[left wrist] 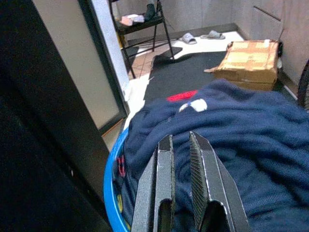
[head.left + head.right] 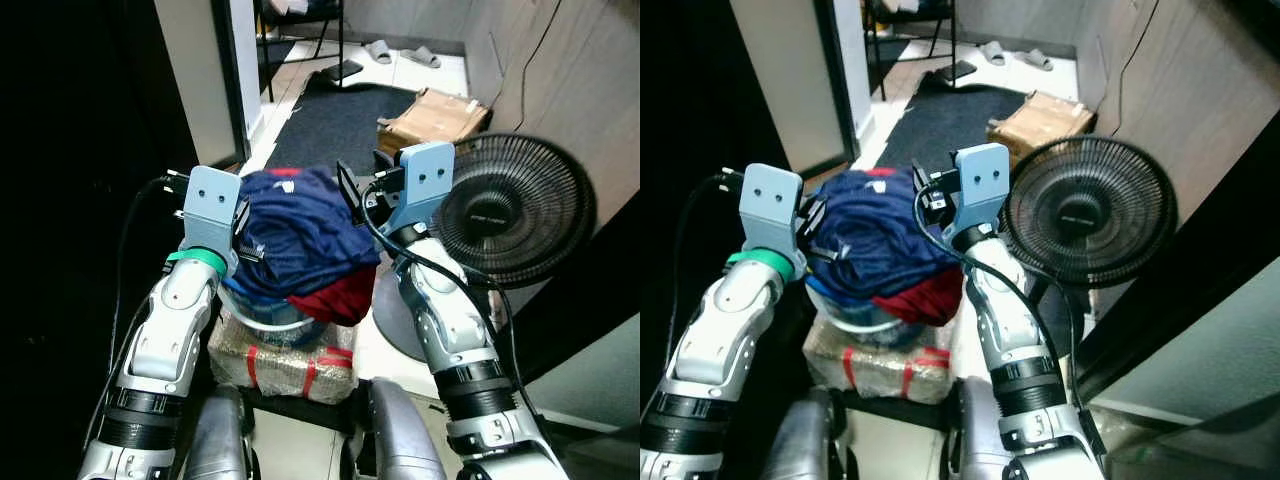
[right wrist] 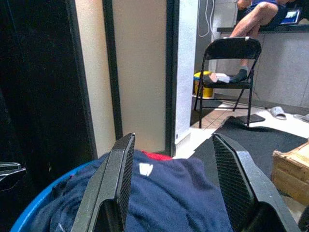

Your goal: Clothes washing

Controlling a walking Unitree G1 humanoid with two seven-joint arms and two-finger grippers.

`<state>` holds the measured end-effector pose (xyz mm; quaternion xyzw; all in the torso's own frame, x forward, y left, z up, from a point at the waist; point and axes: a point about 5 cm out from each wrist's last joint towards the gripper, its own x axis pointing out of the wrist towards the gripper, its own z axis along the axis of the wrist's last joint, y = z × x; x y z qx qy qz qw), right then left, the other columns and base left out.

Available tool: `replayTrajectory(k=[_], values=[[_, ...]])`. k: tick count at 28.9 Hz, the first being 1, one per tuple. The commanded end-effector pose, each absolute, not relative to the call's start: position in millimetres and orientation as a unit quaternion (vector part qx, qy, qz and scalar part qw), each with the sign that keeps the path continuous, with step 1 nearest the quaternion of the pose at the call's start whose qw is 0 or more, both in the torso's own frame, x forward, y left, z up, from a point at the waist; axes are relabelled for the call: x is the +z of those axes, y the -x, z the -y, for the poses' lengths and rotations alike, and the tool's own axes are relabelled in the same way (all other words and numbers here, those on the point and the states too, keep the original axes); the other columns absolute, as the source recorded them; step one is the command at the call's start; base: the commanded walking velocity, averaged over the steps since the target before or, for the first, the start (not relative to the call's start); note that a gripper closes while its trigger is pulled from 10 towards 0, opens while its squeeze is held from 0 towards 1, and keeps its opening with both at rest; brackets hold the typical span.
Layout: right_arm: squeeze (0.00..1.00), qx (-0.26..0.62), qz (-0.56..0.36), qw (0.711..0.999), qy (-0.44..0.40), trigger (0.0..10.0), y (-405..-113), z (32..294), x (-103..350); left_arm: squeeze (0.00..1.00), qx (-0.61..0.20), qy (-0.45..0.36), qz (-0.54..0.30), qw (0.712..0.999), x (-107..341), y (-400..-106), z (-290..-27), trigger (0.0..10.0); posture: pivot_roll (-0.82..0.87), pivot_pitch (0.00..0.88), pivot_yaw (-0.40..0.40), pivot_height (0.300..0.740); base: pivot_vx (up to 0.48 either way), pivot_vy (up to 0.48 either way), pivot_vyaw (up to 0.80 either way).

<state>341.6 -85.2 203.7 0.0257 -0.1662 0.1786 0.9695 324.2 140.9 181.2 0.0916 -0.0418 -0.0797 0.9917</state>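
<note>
**Both grippers at a heaped laundry basin**

Left gripper (image 1: 181,145) lies against the near-left side of the clothes pile (image 2: 300,235), its two black fingers (image 1: 166,159) drawn almost together with only a thin slit between them, and nothing visibly caught in that slit; they rest on the dark blue cloth. Right gripper (image 3: 171,159) sits at the opposite side of the pile, with its fingers (image 3: 120,169) spread wide apart, and the navy fabric shows in the gap below them without being pinched.

Navy garments make up most of the pile, with a red piece (image 2: 340,295) hanging out on the side toward the right arm, and a small red and white mark on top. All of it is heaped above the rim of a blue basin (image 1: 110,186), which stands on a wrapped package (image 2: 290,365) bound with red tape, set between the robot's knees.

Just beside the pile, past the right arm, stands a black fan (image 2: 515,210) with its round grille facing the robot. Beyond the pile a dark mat (image 2: 345,120) covers the floor, with a cardboard box (image 2: 435,118) on its edge near the fan. Farther off are a folding chair (image 3: 227,72), slippers (image 2: 405,52), and a seated person's legs (image 3: 258,17).
</note>
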Motion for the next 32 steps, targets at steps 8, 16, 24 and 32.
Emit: replayTrajectory(k=[8, 16, 24, 32], values=[[0.00, 0.176, 0.162, 0.971, -0.031, 10.0, -341.2, 86.5, 201.0, 0.00, -0.078, -0.096, 0.035, 0.992, 177.8, -323.7, -142.1, 10.0, 0.02, 0.024, 0.035, 0.505, 0.000, 0.000, 0.00], [0.00, 0.178, 0.167, 0.969, -0.035, 10.0, -340.5, 86.4, 203.2, 0.00, -0.078, -0.096, 0.034, 0.992, 177.8, -323.8, -142.1, 10.0, 0.02, 0.026, 0.036, 0.495, 0.000, 0.000, 0.00], [0.00, 0.183, 0.175, 0.967, -0.035, 10.0, -341.9, 84.7, 209.4, 0.00, -0.068, -0.052, 0.036, 0.996, 190.7, -333.1, -141.9, 10.0, 0.02, 0.032, 0.032, 0.495, 0.000, 0.000, 0.00], [0.00, 0.184, 0.185, 0.965, -0.029, 10.0, -348.7, 85.0, 218.4, 0.00, -0.094, -0.054, 0.016, 0.994, 204.0, -357.8, -131.4, 10.0, 0.02, 0.028, 0.033, 0.495, 0.000, 0.000, 0.00]])
